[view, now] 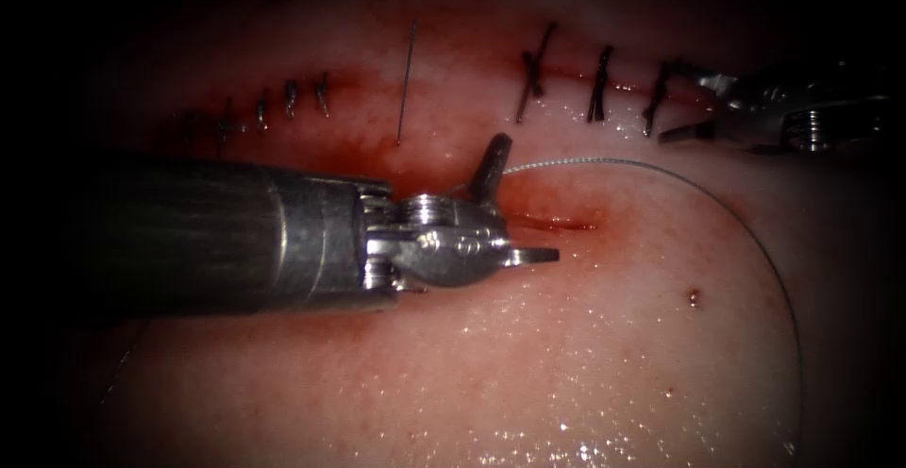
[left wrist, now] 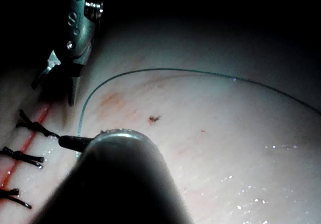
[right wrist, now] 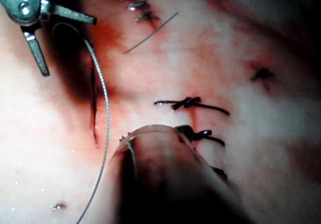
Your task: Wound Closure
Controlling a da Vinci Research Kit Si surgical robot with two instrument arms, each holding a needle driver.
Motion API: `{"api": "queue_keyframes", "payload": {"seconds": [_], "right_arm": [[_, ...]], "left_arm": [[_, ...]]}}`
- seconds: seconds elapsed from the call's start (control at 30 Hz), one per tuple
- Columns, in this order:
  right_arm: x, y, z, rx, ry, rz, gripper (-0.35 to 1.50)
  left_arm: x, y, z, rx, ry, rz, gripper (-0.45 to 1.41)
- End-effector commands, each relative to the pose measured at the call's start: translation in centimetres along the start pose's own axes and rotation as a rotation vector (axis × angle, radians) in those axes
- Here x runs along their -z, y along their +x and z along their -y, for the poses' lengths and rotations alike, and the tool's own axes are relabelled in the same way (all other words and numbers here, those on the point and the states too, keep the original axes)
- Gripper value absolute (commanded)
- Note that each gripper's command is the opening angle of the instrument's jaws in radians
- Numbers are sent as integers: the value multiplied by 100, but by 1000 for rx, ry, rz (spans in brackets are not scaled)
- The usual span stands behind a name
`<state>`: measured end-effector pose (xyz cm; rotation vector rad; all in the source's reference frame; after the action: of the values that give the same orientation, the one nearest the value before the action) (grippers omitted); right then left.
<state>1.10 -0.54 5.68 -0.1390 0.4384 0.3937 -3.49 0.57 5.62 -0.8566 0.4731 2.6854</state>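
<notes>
Steel jaws spread wide over pale, wet tissue (view: 528, 364) during bench practice at wound closure. The left tool (view: 528, 196) lies just below the cut (view: 566, 74), its shaft running roughly parallel to it. One jaw is cocked up toward the cut and the other points right, with nothing clamped between them. The thread (view: 717, 204) meets the upturned jaw, sweeps right in a slack arc and curves well away below the cut. It appears to rest against the jaw rather than be gripped by it.

The right tool (view: 675, 102) sits at the cut's right end, beside the last of three dark stitches (view: 601, 81). Its jaws are also apart and hold nothing, so it looks parked clear of the unclosed middle stretch. Smaller stitches (view: 291, 98) close the cut's left end.

In the gap between the two groups lies a thin, straight dark sliver (view: 406, 81). Its long axis crosses the cut almost squarely, and its far end leans slightly right. Whether this is the needle seen edge-on or a loose thread end cannot be told, and no curved needle can be made out for certain.

A short red slit (view: 562, 225) marks the tissue below the cut, between the left tool's jaws. Red fluid (view: 444, 147) stains the surface around it.
</notes>
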Motion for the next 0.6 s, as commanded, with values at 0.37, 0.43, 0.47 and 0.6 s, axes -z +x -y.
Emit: {"api": "queue_keyframes", "payload": {"seconds": [0.37, 0.43, 0.47, 0.6], "right_arm": [[-10, 4, 12, -9, 7, 14, 103], [-13, 7, 15, -10, 14, 7, 101], [-17, 10, 19, -6, 20, 9, 101], [-20, 11, 20, -8, 17, 9, 98]], "left_arm": [[-34, 10, 4, -168, 37, 95, 88], [-37, 9, 6, -172, 41, 96, 79], [-42, 10, 7, -169, 47, 99, 30], [-43, 19, 2, -173, 40, -5, -45]]}}
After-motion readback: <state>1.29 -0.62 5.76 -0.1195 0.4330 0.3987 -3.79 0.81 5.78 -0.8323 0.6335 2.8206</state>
